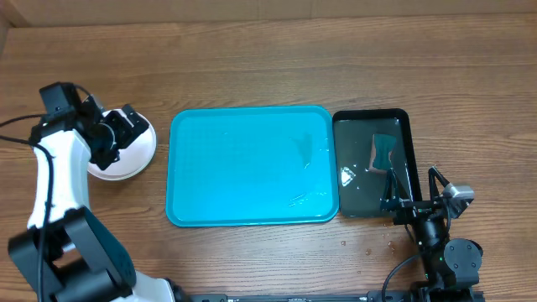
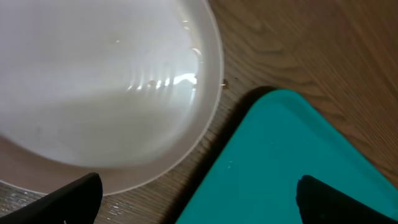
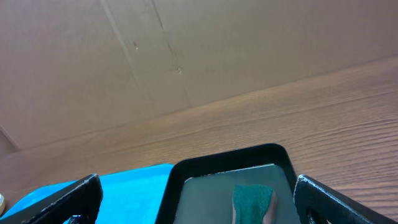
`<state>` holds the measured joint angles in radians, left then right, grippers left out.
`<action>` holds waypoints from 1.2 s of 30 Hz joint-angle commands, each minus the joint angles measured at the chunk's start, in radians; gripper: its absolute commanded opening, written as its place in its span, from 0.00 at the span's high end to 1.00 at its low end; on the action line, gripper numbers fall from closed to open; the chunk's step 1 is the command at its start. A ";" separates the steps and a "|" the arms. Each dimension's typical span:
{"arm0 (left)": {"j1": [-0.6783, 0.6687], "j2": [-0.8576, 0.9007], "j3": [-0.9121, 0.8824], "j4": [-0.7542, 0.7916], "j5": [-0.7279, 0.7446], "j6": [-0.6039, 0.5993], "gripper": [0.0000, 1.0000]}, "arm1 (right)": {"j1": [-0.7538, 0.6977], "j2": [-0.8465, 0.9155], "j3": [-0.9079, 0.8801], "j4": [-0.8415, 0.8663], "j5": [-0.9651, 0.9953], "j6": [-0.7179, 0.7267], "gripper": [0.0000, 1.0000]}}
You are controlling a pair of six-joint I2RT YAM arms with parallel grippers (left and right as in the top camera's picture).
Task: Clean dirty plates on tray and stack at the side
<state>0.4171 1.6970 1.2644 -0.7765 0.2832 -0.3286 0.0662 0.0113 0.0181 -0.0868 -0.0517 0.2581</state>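
The turquoise tray (image 1: 252,168) lies in the middle of the table with nothing on it; its corner also shows in the left wrist view (image 2: 298,155) and its edge in the right wrist view (image 3: 124,180). A white plate (image 1: 130,161) sits on the table just left of the tray and looks clean in the left wrist view (image 2: 93,81). No light blue or yellow-green plate is in view. My left gripper (image 1: 126,134) is open and empty above the white plate's right rim (image 2: 199,202). My right gripper (image 1: 403,201) is open and empty at the black tray's near edge (image 3: 199,199).
A glossy black tray (image 1: 373,116) holding water stands right against the turquoise tray's right side. A green sponge (image 1: 383,153) lies in it, also seen in the right wrist view (image 3: 252,200). Small crumbs (image 1: 369,247) lie on the wood near the front right.
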 commanded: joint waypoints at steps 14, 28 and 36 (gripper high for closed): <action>-0.329 -0.689 -0.014 0.000 -0.055 0.027 0.00 | -0.004 -0.008 -0.010 0.006 0.009 0.005 0.00; -0.352 -1.323 -0.531 0.032 -0.092 0.026 0.00 | -0.004 -0.008 -0.010 0.006 0.009 0.005 0.00; -0.352 -1.620 -0.835 0.439 -0.092 0.007 0.00 | -0.004 -0.008 -0.010 0.006 0.009 0.005 0.00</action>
<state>0.0704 0.1688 0.5179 -0.4858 0.2016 -0.3302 0.0658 0.0109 0.0181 -0.0868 -0.0505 0.2584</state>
